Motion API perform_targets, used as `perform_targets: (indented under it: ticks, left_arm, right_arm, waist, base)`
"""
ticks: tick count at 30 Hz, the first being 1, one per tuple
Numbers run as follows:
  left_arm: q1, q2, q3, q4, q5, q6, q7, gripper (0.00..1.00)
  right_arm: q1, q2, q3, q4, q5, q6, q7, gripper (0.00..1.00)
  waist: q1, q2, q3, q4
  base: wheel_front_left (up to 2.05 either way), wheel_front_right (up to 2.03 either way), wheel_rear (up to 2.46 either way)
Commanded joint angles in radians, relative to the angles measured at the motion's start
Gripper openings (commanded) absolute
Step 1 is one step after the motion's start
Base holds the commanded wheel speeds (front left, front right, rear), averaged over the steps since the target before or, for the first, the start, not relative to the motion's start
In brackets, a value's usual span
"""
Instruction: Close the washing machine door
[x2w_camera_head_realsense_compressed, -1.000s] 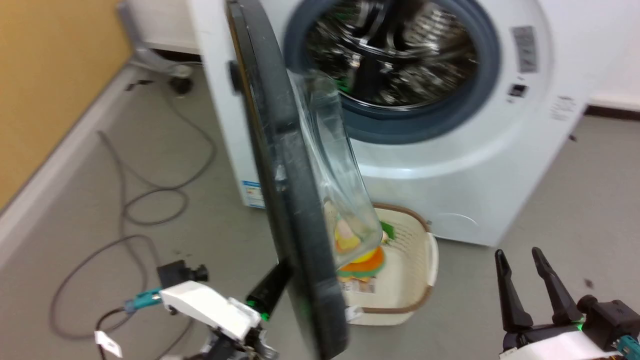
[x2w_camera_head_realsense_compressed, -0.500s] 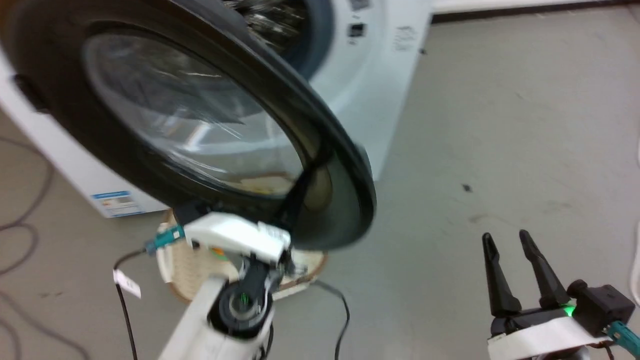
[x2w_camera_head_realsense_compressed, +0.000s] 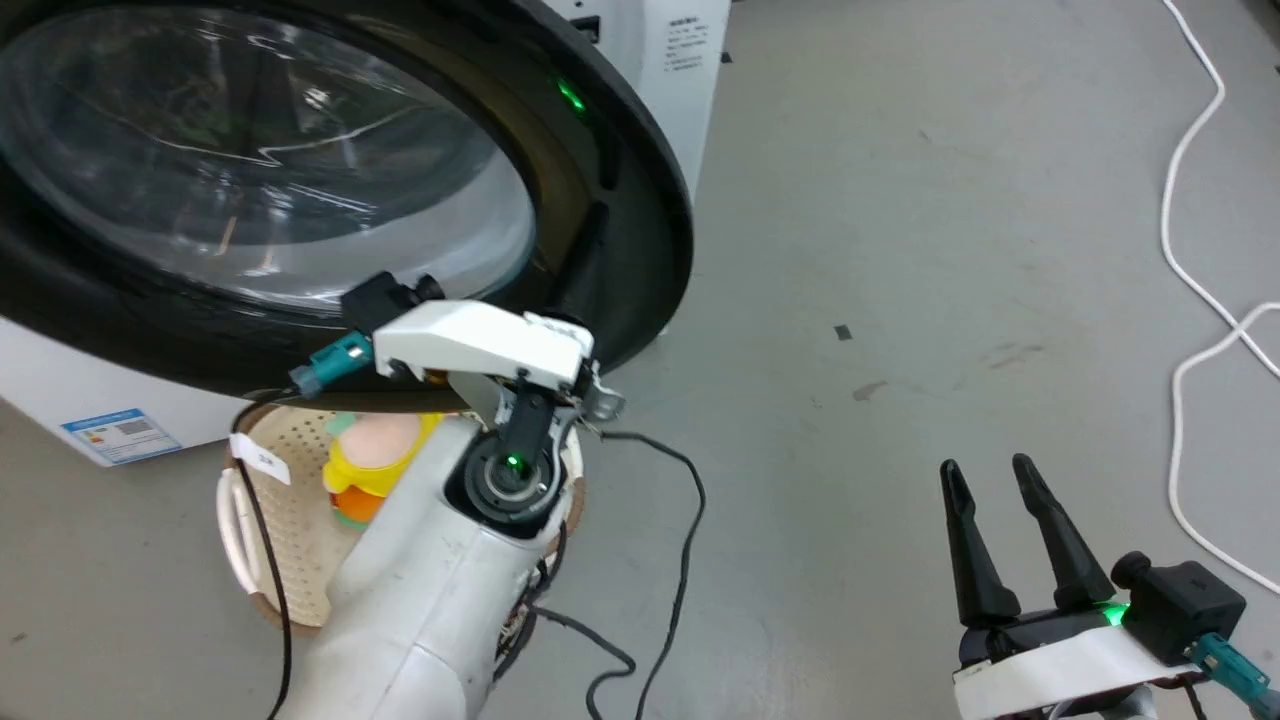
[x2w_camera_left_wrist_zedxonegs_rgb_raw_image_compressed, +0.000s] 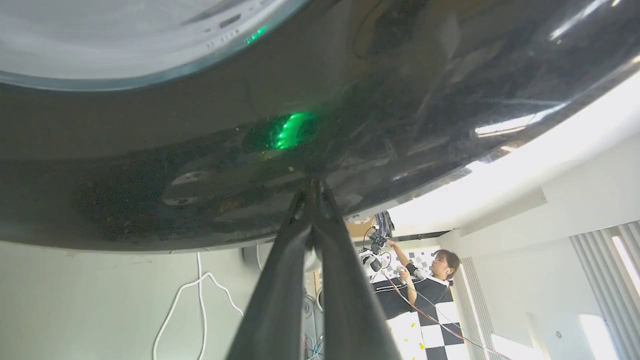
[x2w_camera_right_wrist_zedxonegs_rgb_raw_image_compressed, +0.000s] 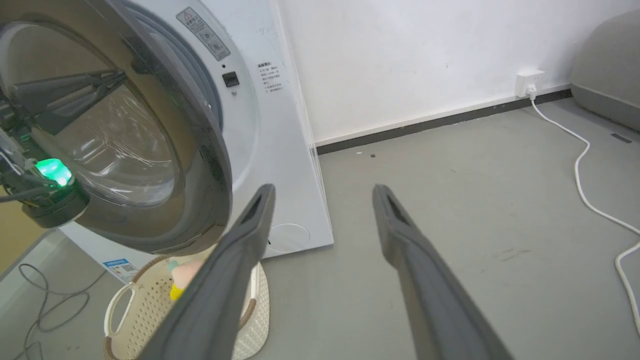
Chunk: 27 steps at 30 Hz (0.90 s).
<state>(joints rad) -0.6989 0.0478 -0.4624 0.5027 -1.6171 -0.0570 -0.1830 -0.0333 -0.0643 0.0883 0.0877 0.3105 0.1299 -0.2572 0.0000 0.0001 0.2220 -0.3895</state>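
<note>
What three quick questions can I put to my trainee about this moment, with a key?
1. True or false: the washing machine door is fully shut against the washing machine.
2. The left hand has its fingers: A) spread wide; B) pressed together at the door's black rim; C) clamped on a cloth.
3. Fill in: the right hand is ____ and holds nothing.
Key: 1 false, a gap shows in the right wrist view; 2 B; 3 open.

One washing machine (x2w_camera_right_wrist_zedxonegs_rgb_raw_image_compressed: 280, 150), one door (x2w_camera_head_realsense_compressed: 630, 190), one basket (x2w_camera_head_realsense_compressed: 285, 525).
</note>
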Motion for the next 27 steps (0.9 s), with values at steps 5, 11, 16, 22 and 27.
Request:
perform_targets:
  ticks: [5,11,16,22,27]
  left_arm:
    - [0.018,0.007,-0.066,0.033,0.046,-0.042,-0.015,0.00]
    - [0.095,0.101,-0.228,-0.016,0.271,-0.057,-0.038,0.00]
    - [0.173,0.214,-0.315,-0.094,0.486,-0.019,-0.068,0.00]
    - [0.252,0.330,-0.277,-0.247,0.743,0.090,-0.078,0.00]
    - [0.361,0.347,-0.124,-0.379,0.855,0.170,-0.078,0.00]
  right_arm:
    - [0.007,-0.001,-0.017,-0.009,-0.010,0.001,-0.005,1.00]
    - [0.025,-0.015,-0.041,-0.023,-0.018,0.001,-0.005,1.00]
    - [0.043,-0.018,-0.052,-0.029,-0.009,0.001,-0.005,1.00]
    - [0.056,-0.029,-0.056,-0.032,-0.016,0.001,-0.005,1.00]
    - [0.062,-0.033,-0.056,-0.037,-0.015,0.001,-0.005,1.00]
  waist:
    - [0.0000,-0.0001,-0.041,0.062]
    - [0.0000,-0.0001,-0.087,0.153]
    - [0.0000,-0.0001,-0.124,0.231]
    - [0.0000,-0.0001,-0.161,0.313]
    - [0.0000,-0.0001,-0.182,0.352]
  base:
    - [0.00,0.00,0.00]
    - [0.00,0.00,0.00]
    - [0.00,0.00,0.00]
    - [0.00,0.00,0.00]
    - [0.00,0.00,0.00]
